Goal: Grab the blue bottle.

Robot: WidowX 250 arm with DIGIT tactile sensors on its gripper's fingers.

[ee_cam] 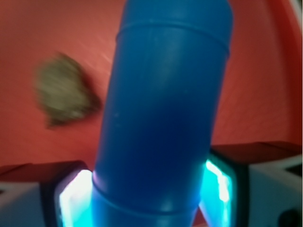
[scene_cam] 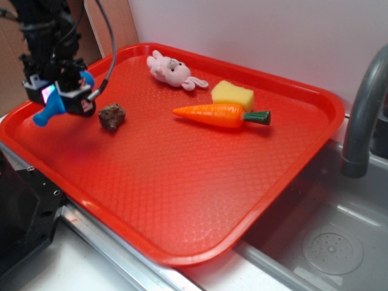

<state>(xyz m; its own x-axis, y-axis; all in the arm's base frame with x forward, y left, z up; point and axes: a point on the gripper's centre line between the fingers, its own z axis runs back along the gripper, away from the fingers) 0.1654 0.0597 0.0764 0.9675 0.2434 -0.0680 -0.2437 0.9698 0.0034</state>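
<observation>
Gripping: the gripper (scene_cam: 60, 91) is clamped on the bottle (scene_cam: 51, 108), held above the tray's (scene_cam: 182, 182) far left corner, clear of its surface.
Exterior only: the whole tray beside a sink (scene_cam: 330, 242) with a grey tap (scene_cam: 364, 109); a pink bunny (scene_cam: 173, 71), a yellow sponge (scene_cam: 232, 94) and a carrot (scene_cam: 221, 115) lie toward the tray's far side, well apart from the gripper; a brown lump (scene_cam: 112, 116) sits just beside it.
Wrist only: the bottle (ee_cam: 165, 113) fills the middle of the picture, pinched low down between two pads (ee_cam: 75, 196) lit cyan on either side; the lump (ee_cam: 64, 92) shows to its left, on the red tray (ee_cam: 265, 94).
Bottle to gripper: its body sits between the fingers, the flared mouth poking out below and to the left in the exterior view.
Hard to make out: the lump is blurred in the wrist view; the bottle's top and bottom are cut off there; the arm is cropped at the exterior picture's top edge.
</observation>
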